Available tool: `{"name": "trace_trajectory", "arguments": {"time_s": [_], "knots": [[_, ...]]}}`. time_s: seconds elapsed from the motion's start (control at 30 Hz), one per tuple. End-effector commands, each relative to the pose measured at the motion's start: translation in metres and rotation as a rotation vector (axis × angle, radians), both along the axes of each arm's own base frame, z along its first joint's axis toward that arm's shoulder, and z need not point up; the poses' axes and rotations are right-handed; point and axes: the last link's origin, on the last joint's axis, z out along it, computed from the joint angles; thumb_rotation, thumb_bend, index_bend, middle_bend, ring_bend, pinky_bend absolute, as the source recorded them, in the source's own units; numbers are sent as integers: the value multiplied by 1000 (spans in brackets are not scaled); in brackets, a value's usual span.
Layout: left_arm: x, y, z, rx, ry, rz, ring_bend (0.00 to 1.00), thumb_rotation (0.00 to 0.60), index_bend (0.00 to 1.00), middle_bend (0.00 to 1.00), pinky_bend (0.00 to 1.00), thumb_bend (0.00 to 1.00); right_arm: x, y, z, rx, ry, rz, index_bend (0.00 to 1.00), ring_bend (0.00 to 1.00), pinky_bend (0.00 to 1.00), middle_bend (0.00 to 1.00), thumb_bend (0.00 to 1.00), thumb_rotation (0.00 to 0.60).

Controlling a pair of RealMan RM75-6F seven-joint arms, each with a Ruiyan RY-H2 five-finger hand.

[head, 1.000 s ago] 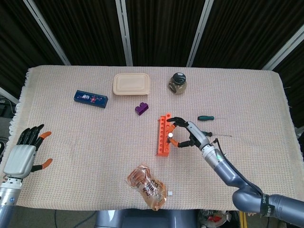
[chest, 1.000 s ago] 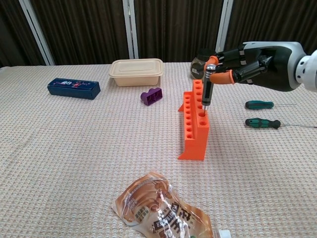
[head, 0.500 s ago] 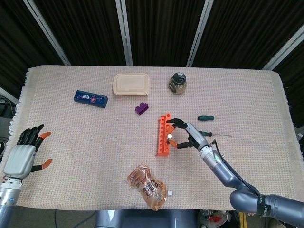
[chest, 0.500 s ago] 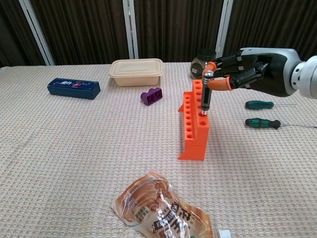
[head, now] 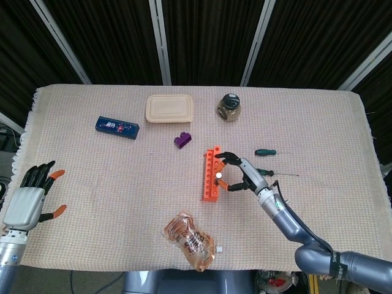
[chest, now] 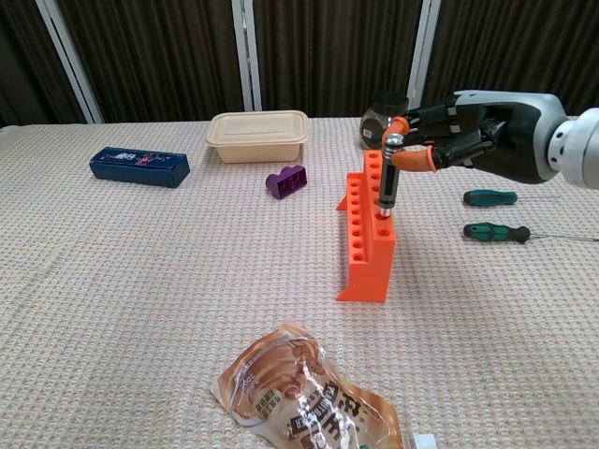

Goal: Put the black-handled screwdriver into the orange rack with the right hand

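Note:
The orange rack (head: 211,174) (chest: 368,237) stands near the table's middle. The black-handled screwdriver (chest: 387,180) (head: 218,176) stands upright with its shaft in a hole near the rack's front end. My right hand (chest: 477,142) (head: 242,172) is at the rack's right side and pinches the handle's top between orange fingertips (chest: 418,159). My left hand (head: 30,199) hovers at the table's left edge, fingers spread and holding nothing; the chest view does not show it.
Two green-handled screwdrivers (chest: 494,232) (chest: 489,197) lie right of the rack. A purple block (chest: 286,181), beige lidded box (chest: 258,136), dark jar (head: 228,106) and blue box (chest: 138,166) sit farther back. A snack bag (chest: 304,398) lies at the front.
The screwdriver has sunk lower into the rack hole, and my right hand came down slightly with it. The left hand stayed put.

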Motion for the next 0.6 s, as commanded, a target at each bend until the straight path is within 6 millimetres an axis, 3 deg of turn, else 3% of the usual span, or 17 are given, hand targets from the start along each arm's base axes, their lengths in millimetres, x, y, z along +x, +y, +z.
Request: {"name": "trace_trajectory", "arguments": {"time_s": [0.03, 0.6], "knots": [[-1, 0, 0, 1, 0, 2, 0, 600, 174, 0, 0, 194, 1, 0, -1, -2, 2, 2, 589, 0, 0, 156, 407, 600], [-1, 1, 1, 4, -1, 6, 0, 600, 173, 0, 0, 192, -1, 4, -4, 5, -4, -6, 589, 0, 0, 156, 406, 600]]}}
